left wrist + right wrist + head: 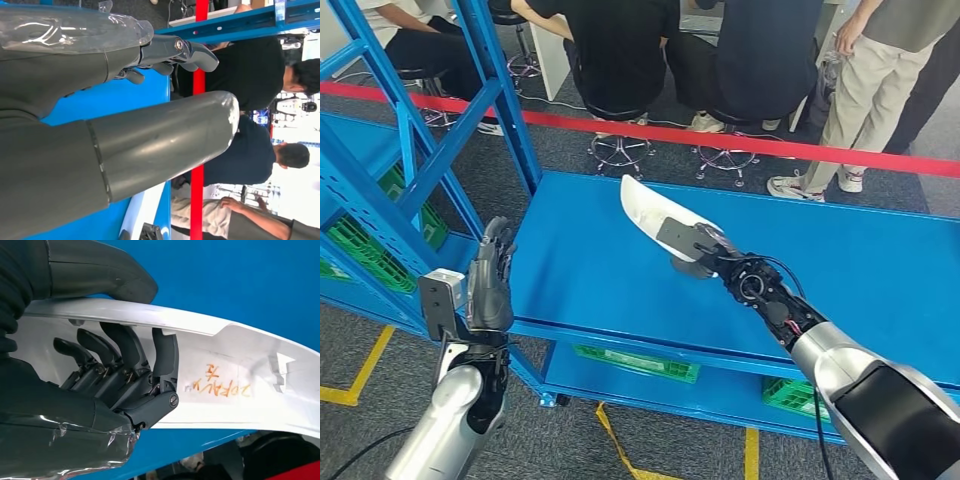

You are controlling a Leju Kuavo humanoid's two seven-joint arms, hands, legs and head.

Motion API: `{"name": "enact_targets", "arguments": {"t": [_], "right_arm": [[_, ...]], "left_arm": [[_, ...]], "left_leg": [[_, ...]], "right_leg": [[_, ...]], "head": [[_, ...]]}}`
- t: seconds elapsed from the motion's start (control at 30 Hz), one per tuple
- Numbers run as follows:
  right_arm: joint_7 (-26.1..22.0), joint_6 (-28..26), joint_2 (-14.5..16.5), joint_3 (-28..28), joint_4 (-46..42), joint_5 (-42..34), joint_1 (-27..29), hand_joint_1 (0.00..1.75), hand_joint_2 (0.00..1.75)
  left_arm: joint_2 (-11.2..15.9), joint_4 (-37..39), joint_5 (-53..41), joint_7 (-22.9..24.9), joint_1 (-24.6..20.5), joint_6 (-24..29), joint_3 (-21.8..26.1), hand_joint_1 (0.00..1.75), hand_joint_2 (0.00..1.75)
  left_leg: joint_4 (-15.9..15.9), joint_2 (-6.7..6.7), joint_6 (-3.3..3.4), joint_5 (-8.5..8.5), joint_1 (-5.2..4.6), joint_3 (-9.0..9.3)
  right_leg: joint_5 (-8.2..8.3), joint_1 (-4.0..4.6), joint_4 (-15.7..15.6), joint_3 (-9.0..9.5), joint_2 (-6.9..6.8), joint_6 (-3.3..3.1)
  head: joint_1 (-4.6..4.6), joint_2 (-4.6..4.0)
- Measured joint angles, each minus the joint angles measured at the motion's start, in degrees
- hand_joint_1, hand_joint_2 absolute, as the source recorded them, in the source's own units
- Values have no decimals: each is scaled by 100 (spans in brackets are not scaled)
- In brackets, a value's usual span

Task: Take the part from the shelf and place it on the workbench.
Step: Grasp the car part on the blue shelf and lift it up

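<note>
A long curved white plastic part hangs just above the blue workbench top, its far tip pointing toward the back edge. My right hand grips its near end. In the right wrist view the thumb lies over the part's rim and the dark fingers curl inside the white shell, beside orange handwriting. My left hand is raised at the workbench's left end, fingers straight and apart, holding nothing. The left wrist view shows those fingers extended over the blue surface.
A blue shelf frame stands at the left with green crates on its lower level. More green crates sit under the workbench. Red tape runs behind it, with seated people and a standing person beyond.
</note>
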Motion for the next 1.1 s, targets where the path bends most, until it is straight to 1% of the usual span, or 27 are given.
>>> {"name": "enact_targets", "arguments": {"t": [0.2, 0.3, 0.4, 0.5, 0.67, 0.77, 0.93, 1.1], "right_arm": [[-115, 37, -20, -126, -81, -639, -5, 175, 175], [-96, 144, -37, -231, -271, -1268, 7, 175, 175], [44, 236, -67, -329, -546, -1838, 33, 175, 175], [140, 269, -91, -388, -750, -1986, 75, 175, 175], [136, 280, -118, -460, -1004, -2053, 152, 175, 175], [83, 281, -134, -493, -1173, -2380, 205, 175, 175], [145, 103, -191, -625, -1958, -3481, 405, 175, 175], [170, -8, -228, -738, -2672, -3774, 578, 175, 175]], "left_arm": [[16, -1, 1, -6, 9, 38, 0, 0, 0], [26, -1, 11, -29, 25, 43, 0, 0, 0], [43, -1, 25, -64, 41, 43, 0, 0, 0], [54, -1, 28, -72, 48, 43, 0, 0, 0], [64, -1, 30, -72, 63, 44, 0, 0, 0], [72, -4, 30, -72, 76, 60, 0, 0, 0], [110, -44, 47, -72, 156, 86, 0, 0, 0], [117, -47, 57, -106, 165, 20, 0, 0, 0]], "left_leg": [[1, 0, 0, 0, 0, -1], [1, 0, 0, -1, 0, -2], [1, 2, -1, -2, 0, -2], [1, 2, -2, -3, 1, -4], [1, 2, -2, -3, 1, -9], [1, 2, -2, -3, 1, -12], [2, 1, -2, -4, 1, -16], [1, 2, -5, -6, 1, -18]], "right_leg": [[2, 0, 0, 0, 1, 1], [2, 0, 0, -1, 1, 1], [2, 0, 0, -3, 6, 1], [1, 0, 0, -5, 6, 2], [1, 0, 1, -10, 6, 2], [1, 0, 1, -12, 6, 2], [-2, 0, 1, -17, 5, 3], [-4, 0, 1, -19, 6, 1]], "head": [[1, 0], [2, 0], [4, 0], [0, 0], [-2, 0], [-1, 0], [-1, 0], [1, 0]]}}
